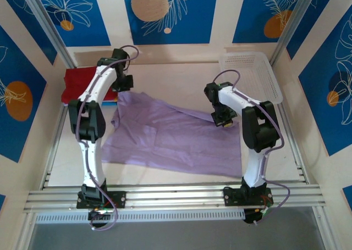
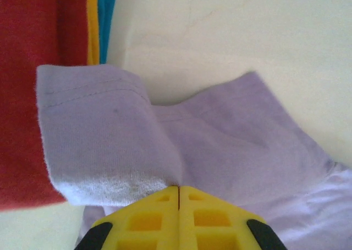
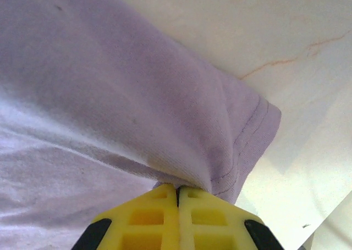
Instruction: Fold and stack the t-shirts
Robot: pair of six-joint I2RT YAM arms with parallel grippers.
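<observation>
Seen from above, a lavender t-shirt [image 1: 176, 137] lies spread and rumpled across the middle of a pale worktop [image 1: 165, 77], between two white robot arms. The left pincer [image 1: 124, 84] is at the shirt's far left corner, just beside a folded red shirt [image 1: 80, 82] at the far left edge of the worktop. The right pincer [image 1: 222, 120] is at the shirt's right edge, where the cloth draws up into a point. A white perforated basket [image 1: 250, 77] stands in the far right corner, apart from the shirt.

From that height it is hard to tell whether either pincer is closed. The left wrist camera settles it. The two yellow fingers [image 2: 165, 206] are pressed together with only a hairline seam between them, clamped on a fold of lavender cloth. A stitched hem of that fold overlaps the red shirt. This close view also picks out thin edges of a yellow shirt [image 2: 92, 25] and a blue shirt [image 2: 105, 11] alongside the red one.

The right wrist camera shows the right pincer likewise closed tight on lavender cloth. It grips a bunched sleeve end with a double-stitched hem, and the sleeve's shadow falls on bare worktop beyond.
</observation>
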